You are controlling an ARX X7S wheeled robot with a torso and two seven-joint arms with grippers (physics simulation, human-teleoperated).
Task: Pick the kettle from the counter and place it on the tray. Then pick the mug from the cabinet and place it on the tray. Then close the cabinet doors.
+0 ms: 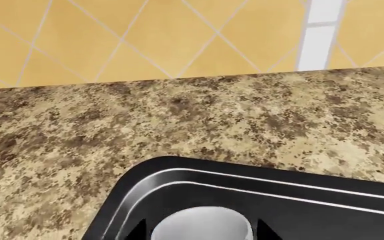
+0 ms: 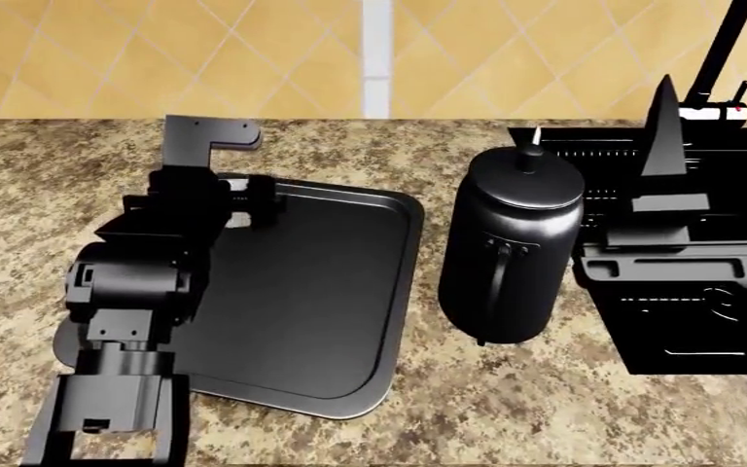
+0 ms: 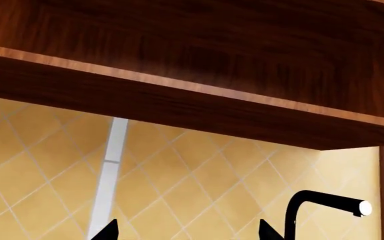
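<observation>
Kettle (image 2: 514, 246) is standing upright on the counter (image 2: 516, 409), just beside the tray's (image 2: 335, 292) right rim, apart from it, not on it. Sink (image 2: 685, 292) is lying on the kettle's far side from the tray.

Left gripper (image 2: 211, 136) is hanging over the tray's left edge. Left wrist view is showing a tray corner (image 1: 178, 172) and a pale rounded thing (image 1: 202, 225) low between two dark finger tips (image 1: 267, 231); possibly the mug, but too cropped to say. Whether the jaws are gripping it, I cannot tell.

Right gripper (image 3: 188, 232) is pointing up at the wall: only two finger tips are showing, set apart, nothing between them, with cabinet underside (image 3: 178, 65) and faucet (image 3: 325, 202) beyond.

Risks, as I am judging them:
- The kettle is tall and glossy; a high or off-centre grasp could be tipping it toward the sink.
- The left arm is crowding the tray; bringing the kettle across could be knocking into it.
- The low tray rim could be catching the kettle's base on a shallow lift.

Writing: none readable on the kettle, tray, faucet or arms.
</observation>
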